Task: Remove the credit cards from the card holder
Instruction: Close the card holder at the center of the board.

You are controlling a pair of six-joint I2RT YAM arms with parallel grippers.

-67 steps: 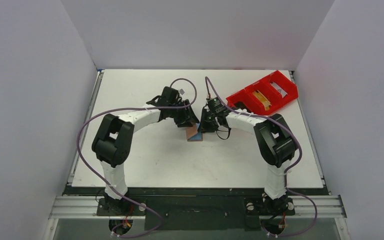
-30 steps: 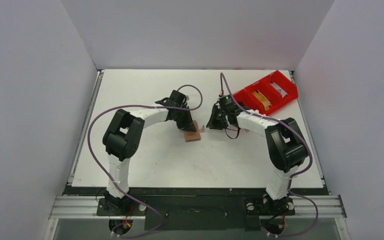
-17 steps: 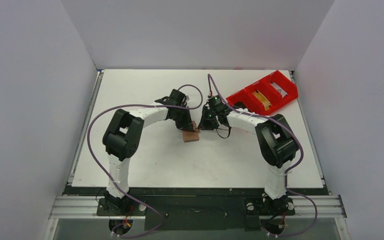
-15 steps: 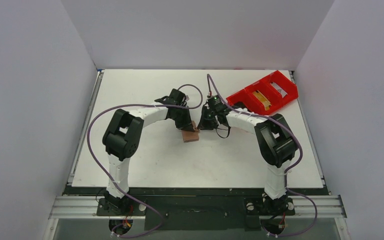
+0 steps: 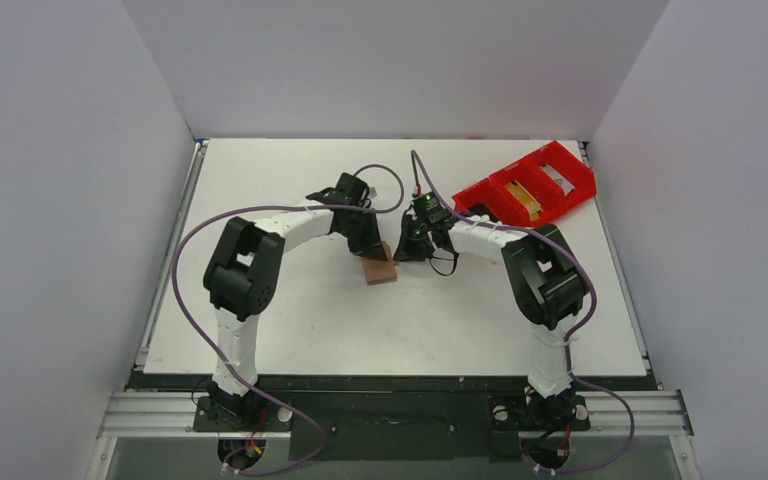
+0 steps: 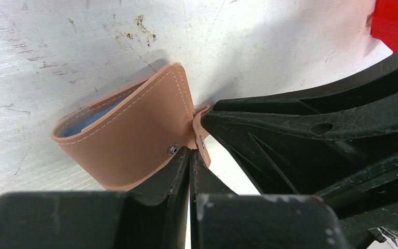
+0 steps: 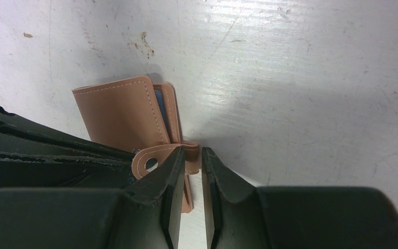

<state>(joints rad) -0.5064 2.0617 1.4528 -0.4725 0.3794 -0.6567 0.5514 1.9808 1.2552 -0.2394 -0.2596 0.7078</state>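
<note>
Tan card holder [image 5: 380, 272] mid-table, left claw [image 6: 189, 161] pressed together on its snap edge, right claw [image 7: 191, 153] nipping the tab [image 7: 163, 152] from 3 o'clock, red tray [image 5: 582, 178] at 2 o'clock.

Three plain pale-grey walls [image 5: 390, 60] enclose the cell at left, rear and right. The white rectangular surface [image 5: 290, 320] is scratched and carries rust-coloured specks [image 6: 141, 22]. A black strip [image 5: 390, 381] and an aluminium rail [image 5: 155, 411] run along its near edge. Lighting is even and diffuse; shadows are soft.
</note>
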